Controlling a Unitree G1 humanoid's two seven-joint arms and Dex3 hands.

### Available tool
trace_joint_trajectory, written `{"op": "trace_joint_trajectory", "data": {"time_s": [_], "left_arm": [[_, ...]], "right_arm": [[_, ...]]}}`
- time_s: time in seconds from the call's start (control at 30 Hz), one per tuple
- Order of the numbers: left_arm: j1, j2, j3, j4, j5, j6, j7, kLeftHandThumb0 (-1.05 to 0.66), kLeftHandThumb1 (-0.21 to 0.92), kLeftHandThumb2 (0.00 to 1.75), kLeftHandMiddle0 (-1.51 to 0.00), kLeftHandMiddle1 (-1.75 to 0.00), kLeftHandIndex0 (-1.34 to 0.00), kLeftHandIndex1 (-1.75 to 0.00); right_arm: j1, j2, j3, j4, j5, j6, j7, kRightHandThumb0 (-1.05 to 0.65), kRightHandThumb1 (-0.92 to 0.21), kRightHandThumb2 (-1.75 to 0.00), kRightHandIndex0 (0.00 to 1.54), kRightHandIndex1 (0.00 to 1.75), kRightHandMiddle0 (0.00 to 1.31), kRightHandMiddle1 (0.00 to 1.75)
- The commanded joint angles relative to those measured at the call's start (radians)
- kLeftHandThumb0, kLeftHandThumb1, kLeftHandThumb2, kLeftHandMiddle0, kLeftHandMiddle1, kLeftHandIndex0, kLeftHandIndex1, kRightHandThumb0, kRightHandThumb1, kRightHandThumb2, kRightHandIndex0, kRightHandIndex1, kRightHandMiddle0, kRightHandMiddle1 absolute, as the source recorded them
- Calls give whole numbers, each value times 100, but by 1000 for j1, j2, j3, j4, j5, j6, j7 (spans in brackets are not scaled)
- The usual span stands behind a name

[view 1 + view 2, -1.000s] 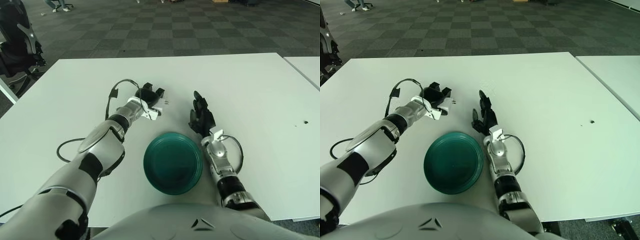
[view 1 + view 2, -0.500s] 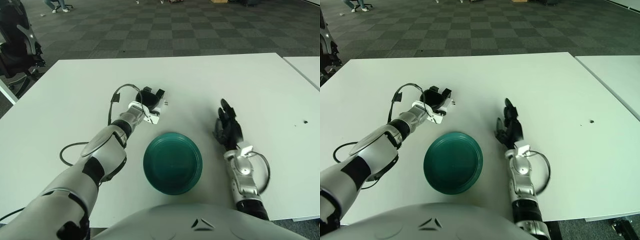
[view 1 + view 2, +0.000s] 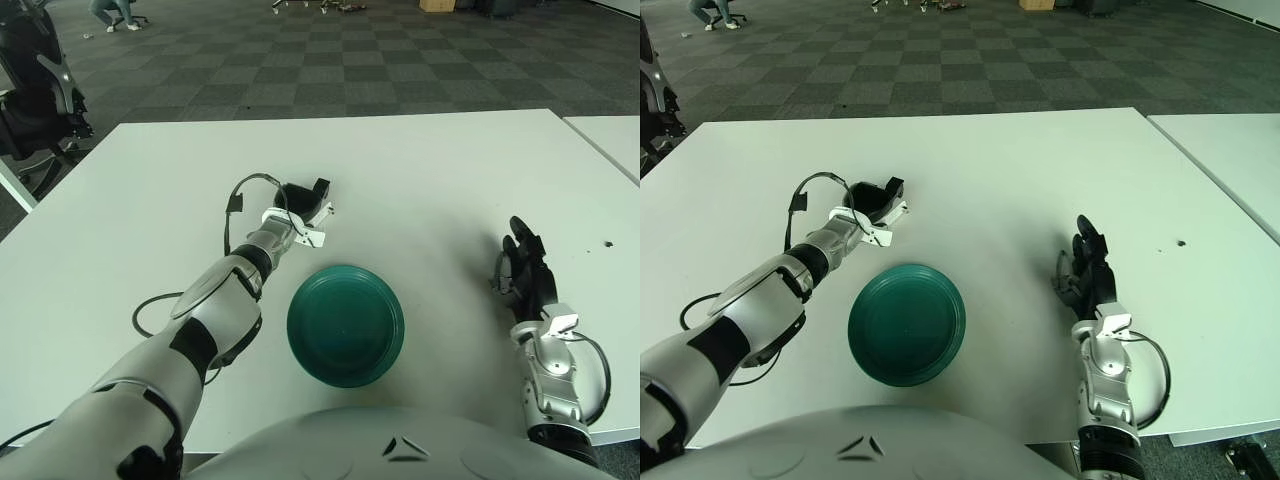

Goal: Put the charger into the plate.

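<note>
The left robot hand [image 3: 300,200] reaches across the white surface [image 3: 450,170], its fingers curled around the charger [image 3: 312,212], a small white block whose long axis is hard to judge. The empty green plate [image 3: 346,324] lies near, toward the robot. The right robot hand [image 3: 525,272] shows well right of the plate, fingers relaxed, holding nothing.

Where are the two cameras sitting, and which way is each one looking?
Left eye view: sits on the robot's head, looks forward and down at the white table; shows both arms, the left hand closed on the charger.
Right eye view: same head, slightly to the right, same downward look; shows the right hand beside the green plate, on its right.
Both share the table, plate, hands and chest.
</note>
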Motion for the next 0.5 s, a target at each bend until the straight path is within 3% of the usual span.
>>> {"op": "trace_joint_trajectory", "data": {"time_s": [0.0, 0.2, 0.33, 0.47], "left_arm": [[116, -30, 37, 66, -38, -18, -132, 0, 1, 161, -87, -159, -64, -175], [44, -23, 124, 53, -102, -58, -113, 0, -1, 165, -88, -161, -66, -175], [-31, 22, 206, 9, -175, -183, -46, 0, 0, 163, -87, -161, -64, -175], [-41, 65, 235, -46, -205, -326, 15, 0, 6, 159, -82, -165, -60, -175]], "right_arm": [[62, 11, -9, 183, 15, 131, 16, -72, -92, -67, 12, 1, 0, 38], [34, -6, -20, 229, 23, 121, 29, -72, -92, -67, 13, 1, 0, 38], [13, -15, -25, 262, 25, 115, 34, -72, -92, -67, 13, 1, 0, 38], [-6, -20, -29, 291, 24, 107, 38, -72, -92, -67, 13, 1, 0, 38]]}}
